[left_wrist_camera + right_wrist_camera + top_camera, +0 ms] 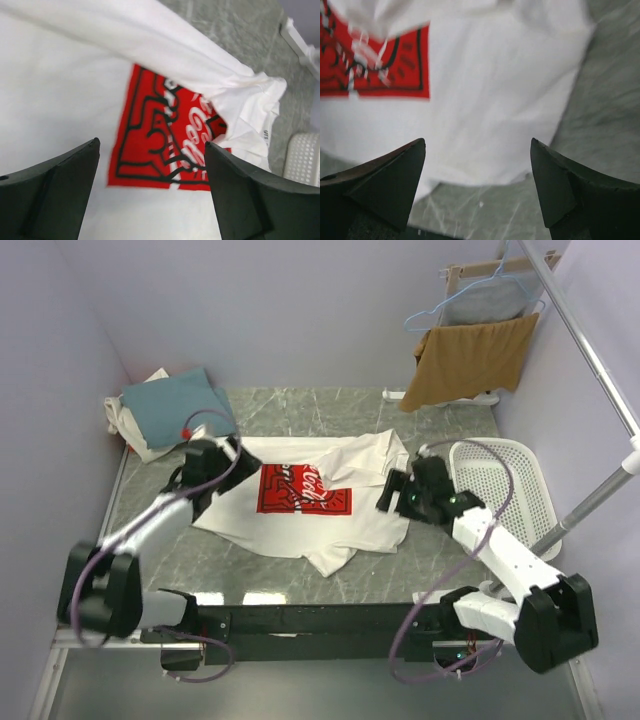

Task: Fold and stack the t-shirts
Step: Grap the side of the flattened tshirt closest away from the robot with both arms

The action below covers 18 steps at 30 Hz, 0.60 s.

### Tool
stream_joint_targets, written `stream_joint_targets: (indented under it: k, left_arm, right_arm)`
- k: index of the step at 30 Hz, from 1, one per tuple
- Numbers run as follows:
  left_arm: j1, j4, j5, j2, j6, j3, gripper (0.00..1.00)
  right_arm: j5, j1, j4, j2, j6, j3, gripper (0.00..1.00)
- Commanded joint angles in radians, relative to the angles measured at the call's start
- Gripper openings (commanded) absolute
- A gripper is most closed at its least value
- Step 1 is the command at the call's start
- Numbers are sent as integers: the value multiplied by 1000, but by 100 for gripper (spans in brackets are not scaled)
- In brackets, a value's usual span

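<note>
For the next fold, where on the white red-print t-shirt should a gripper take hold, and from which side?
Probably the corner of the white t-shirt that points toward the arm bases. It sticks out flat with bare table on both sides, leaving room for fingers. Come from the near right with the open right gripper, the closer one.

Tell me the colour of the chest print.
Red with black and white lines; print shows best in left wrist view.
</note>
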Motion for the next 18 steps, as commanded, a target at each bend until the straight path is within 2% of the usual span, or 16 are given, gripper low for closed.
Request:
stream_joint_targets:
  k: [1, 2, 5, 8, 13, 18]
  left_arm:
    - [24, -111, -190, -252, -70, -216, 91]
    - [24, -157, -201, -356, -109, -248, 93]
    - [24, -201, -206, -530, -183, -361, 92]
    - [24, -259, -203, -638, -241, -447, 92]
    - [24, -375, -224, -715, -275, -489, 89]
    - [24, -420, -220, -755, -307, -519, 85]
  right_arm:
    - [-97, 154, 29, -99, 130, -125, 90]
    - [-100, 172, 56, -110, 171, -165, 91]
    - [-118, 236, 105, -126, 228, -216, 89]
    - [-94, 320, 131, -117, 285, -236, 88]
    - [-54, 439, 185, -49, 340, -250, 86]
    - [20, 523, 158, 21, 342, -164, 87]
